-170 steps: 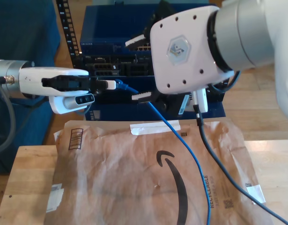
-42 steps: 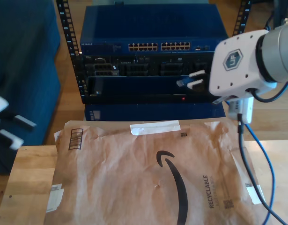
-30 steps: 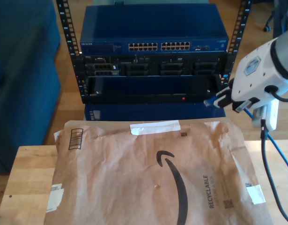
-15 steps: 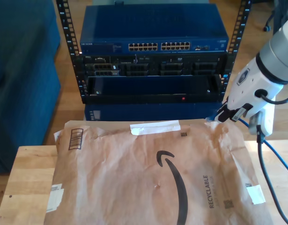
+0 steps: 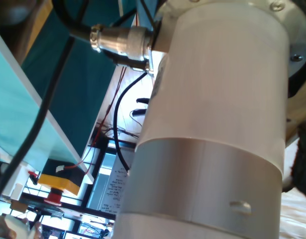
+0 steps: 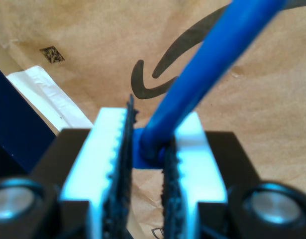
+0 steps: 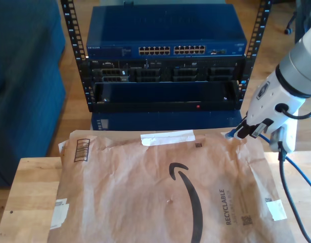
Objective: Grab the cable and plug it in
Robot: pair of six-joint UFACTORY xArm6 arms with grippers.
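Now second claw (image 7: 239, 132) lower, gripping cable (image 6: 202, 64).

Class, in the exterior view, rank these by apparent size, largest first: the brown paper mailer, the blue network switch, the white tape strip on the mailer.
1. Brown paper mailer, though it lies nearest the camera.
2. Blue network switch.
3. White tape strip.

Bright-blue cable (image 6: 212, 64), thin and round, its plug end (image 7: 229, 134) clamped between toothed pads just above a brown paper mailer's far corner at the exterior view's right; remainder trails away
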